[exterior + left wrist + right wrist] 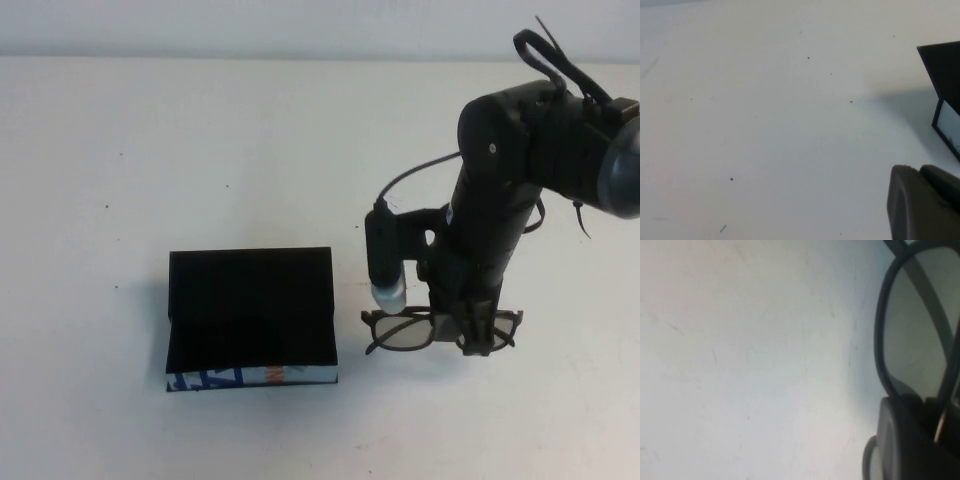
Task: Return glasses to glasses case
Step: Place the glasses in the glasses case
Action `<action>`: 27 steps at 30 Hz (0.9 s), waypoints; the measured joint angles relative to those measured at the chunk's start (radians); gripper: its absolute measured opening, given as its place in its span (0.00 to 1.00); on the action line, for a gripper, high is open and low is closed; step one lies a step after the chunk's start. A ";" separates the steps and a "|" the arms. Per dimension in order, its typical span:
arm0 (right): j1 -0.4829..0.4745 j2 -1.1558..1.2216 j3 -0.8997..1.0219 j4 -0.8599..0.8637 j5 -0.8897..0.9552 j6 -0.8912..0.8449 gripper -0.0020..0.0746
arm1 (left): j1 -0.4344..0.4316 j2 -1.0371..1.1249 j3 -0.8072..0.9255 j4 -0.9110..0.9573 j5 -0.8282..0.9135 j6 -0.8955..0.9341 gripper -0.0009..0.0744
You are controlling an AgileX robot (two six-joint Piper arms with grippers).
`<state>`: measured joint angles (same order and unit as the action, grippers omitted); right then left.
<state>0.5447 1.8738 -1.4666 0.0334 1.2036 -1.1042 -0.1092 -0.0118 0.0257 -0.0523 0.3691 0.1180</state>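
Currently right gripper (pixel 476 335) fingers are closed on the glasses (pixel 400 330) bridge, holding them above the desk (pixel 250 150). Glasses case (pixel 250 318) sits left of them. Left gripper (pixel 922 202) near case, fingers shut, empty.

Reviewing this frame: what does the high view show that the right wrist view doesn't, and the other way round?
Only the high view shows the glasses case, its flap up, the right wrist, and the right gripper down at the bridge of the glasses, which are right of the case and apart from it. Only the right wrist view shows one lens close up and part of a finger against the frame. Both show the glasses and the white table. The left gripper appears only in the left wrist view.
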 joint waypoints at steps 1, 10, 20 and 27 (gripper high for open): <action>0.015 -0.015 -0.010 0.000 0.005 0.016 0.09 | 0.000 0.000 0.000 0.000 0.000 0.000 0.01; 0.220 0.065 -0.262 0.035 0.017 0.085 0.09 | 0.000 0.000 0.000 0.000 0.000 0.000 0.01; 0.316 0.278 -0.511 0.053 0.019 0.097 0.09 | 0.000 0.000 0.000 0.000 0.000 0.000 0.01; 0.316 0.323 -0.521 0.050 0.019 0.103 0.09 | 0.000 0.000 0.000 0.000 0.000 0.000 0.01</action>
<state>0.8609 2.1963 -1.9880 0.0838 1.2229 -1.0010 -0.1092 -0.0118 0.0257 -0.0523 0.3691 0.1180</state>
